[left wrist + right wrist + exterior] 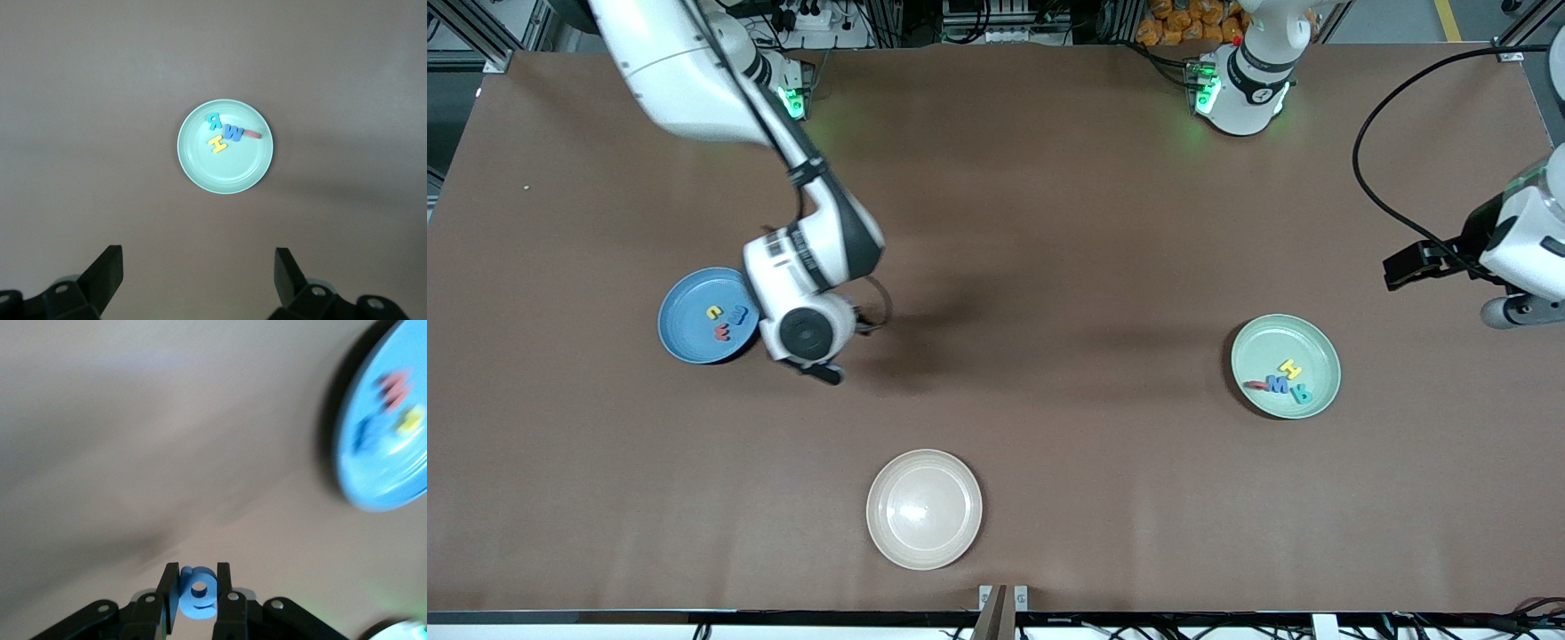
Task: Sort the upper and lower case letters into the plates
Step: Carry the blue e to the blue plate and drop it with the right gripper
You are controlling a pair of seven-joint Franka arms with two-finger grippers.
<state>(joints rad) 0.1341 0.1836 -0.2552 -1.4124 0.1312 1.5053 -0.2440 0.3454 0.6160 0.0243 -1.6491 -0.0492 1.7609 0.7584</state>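
Note:
My right gripper (pixel 198 575) is shut on a small blue letter (pixel 198 592) with a round hole. It hangs over bare table beside the sky blue plate (pixel 685 333), on the side toward the left arm's end. That plate (pixel 383 477) holds a yellow letter (pixel 713 312), a blue one (pixel 738 313) and a red one (pixel 721 332). The mint green plate (pixel 1307 342) holds yellow (pixel 1289 366), blue (pixel 1279 384), red (pixel 1258 385) and teal (pixel 1303 393) letters. My left gripper (pixel 199 257) waits open and empty high above the table, looking down on the mint plate (pixel 223 177).
A cream-beige plate (pixel 923 508) with nothing on it lies nearest the front camera, midway along the table. A black cable (pixel 1369 191) loops over the table near the left arm's hand (pixel 1529 240).

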